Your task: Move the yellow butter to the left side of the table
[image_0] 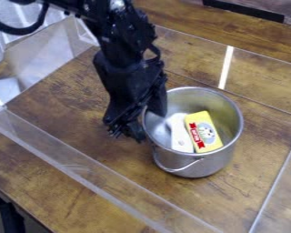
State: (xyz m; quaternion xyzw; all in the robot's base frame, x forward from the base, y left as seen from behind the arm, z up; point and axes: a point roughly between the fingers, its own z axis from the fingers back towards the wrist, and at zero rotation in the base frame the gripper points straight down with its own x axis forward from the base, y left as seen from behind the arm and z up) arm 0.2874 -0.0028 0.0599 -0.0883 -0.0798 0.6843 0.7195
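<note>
The yellow butter hides part of the white block (178, 132).

Black boxy arm (117, 41); dark slim-fingered gripper (134, 127)

Shiny steel pot (191, 150), grained wood table (75, 114)

High oblique view over table (63, 109)
</note>
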